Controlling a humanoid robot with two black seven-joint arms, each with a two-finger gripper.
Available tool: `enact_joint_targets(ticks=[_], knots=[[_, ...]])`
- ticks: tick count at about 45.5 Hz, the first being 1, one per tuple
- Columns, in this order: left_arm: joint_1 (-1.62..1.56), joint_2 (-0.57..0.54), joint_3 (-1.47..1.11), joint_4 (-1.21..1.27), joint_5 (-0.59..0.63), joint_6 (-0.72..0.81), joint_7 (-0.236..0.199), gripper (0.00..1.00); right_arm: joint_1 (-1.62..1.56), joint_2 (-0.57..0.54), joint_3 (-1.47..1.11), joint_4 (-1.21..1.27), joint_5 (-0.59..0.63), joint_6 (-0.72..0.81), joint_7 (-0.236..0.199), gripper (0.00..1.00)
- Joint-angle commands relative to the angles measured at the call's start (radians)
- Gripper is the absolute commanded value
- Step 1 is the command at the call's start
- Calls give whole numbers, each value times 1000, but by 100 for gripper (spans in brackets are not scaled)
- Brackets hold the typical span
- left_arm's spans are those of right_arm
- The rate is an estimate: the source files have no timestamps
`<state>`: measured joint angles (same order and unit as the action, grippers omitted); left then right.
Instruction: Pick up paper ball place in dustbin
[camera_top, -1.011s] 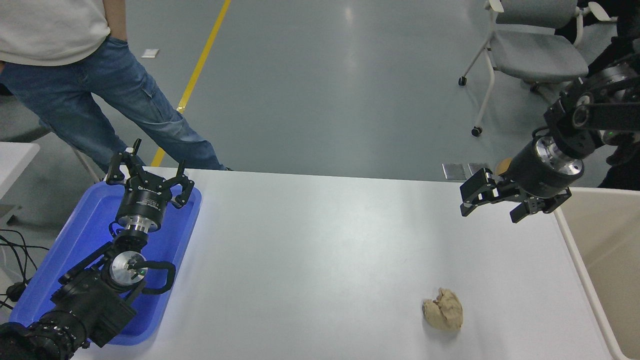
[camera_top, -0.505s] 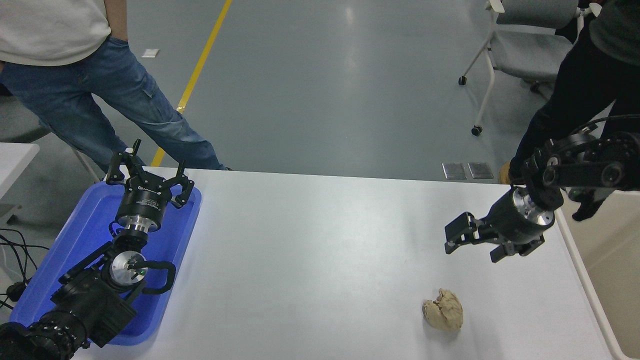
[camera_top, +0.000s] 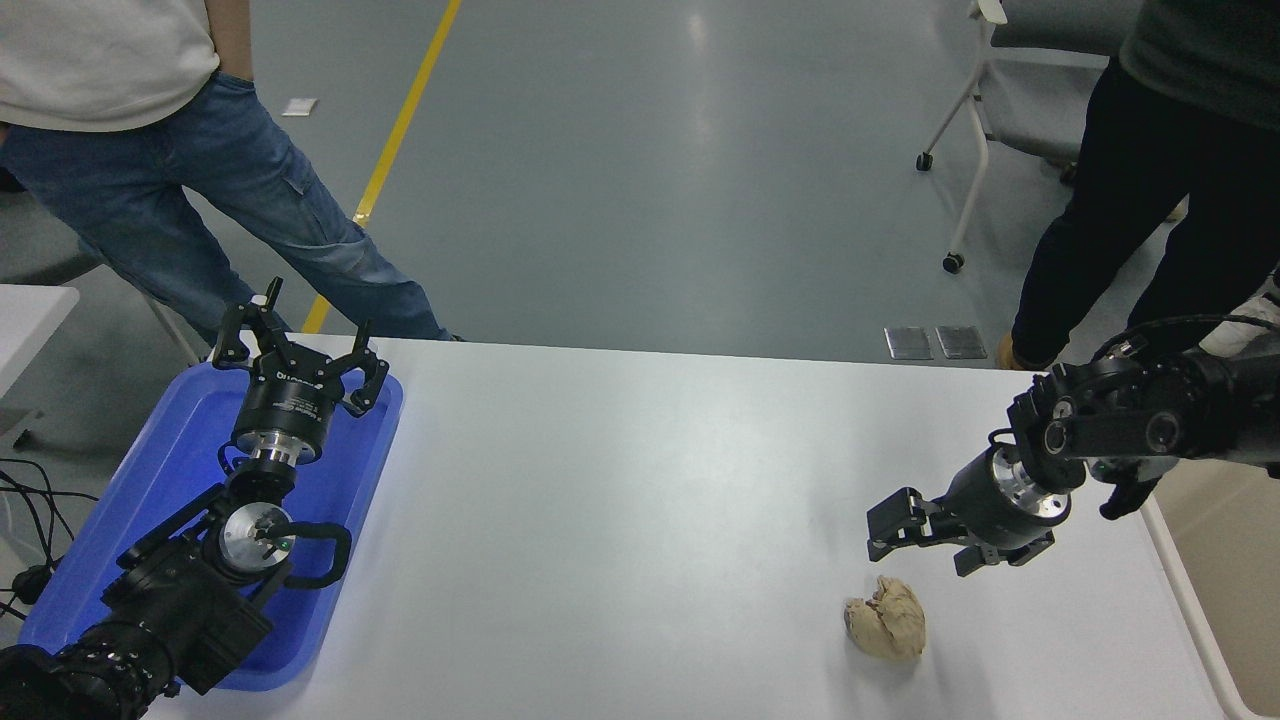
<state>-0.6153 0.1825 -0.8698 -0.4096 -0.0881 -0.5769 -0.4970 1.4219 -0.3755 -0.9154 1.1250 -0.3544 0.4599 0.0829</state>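
The paper ball (camera_top: 886, 620), a creased tan lump, lies on the white table (camera_top: 620, 520) near its front right. My right gripper (camera_top: 922, 548) hangs open just above and behind the ball, a little to its right, with nothing between its fingers. The dustbin (camera_top: 1225, 560) shows as a beige bin with a pale rim at the table's right edge, partly hidden behind my right arm. My left gripper (camera_top: 297, 352) is parked open over the blue tray at the lower left.
A shallow blue tray (camera_top: 150, 480) lies at the table's left edge under the left arm. One person in jeans (camera_top: 200, 190) stands at the far left, another in black trousers (camera_top: 1130, 200) at the far right. A grey chair (camera_top: 1010, 60) stands behind.
My right gripper has come down and towards the front left, from beside the dustbin to just above the paper ball. The person in black has stepped into view at the far right.
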Motion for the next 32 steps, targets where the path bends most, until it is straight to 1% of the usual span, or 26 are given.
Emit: enact_joint_targets(ticks=[1, 27, 32], knots=[[0, 0, 0, 0, -1, 0, 0, 100, -60, 18, 18, -22, -5, -33, 0, 100], [0, 0, 0, 0, 1, 0, 0, 100, -181, 67, 52, -123, -6, -61, 3, 100], [-1, 0, 0, 0, 1, 0, 0, 100, -195, 78, 50, -136, -24, -90, 5, 98]])
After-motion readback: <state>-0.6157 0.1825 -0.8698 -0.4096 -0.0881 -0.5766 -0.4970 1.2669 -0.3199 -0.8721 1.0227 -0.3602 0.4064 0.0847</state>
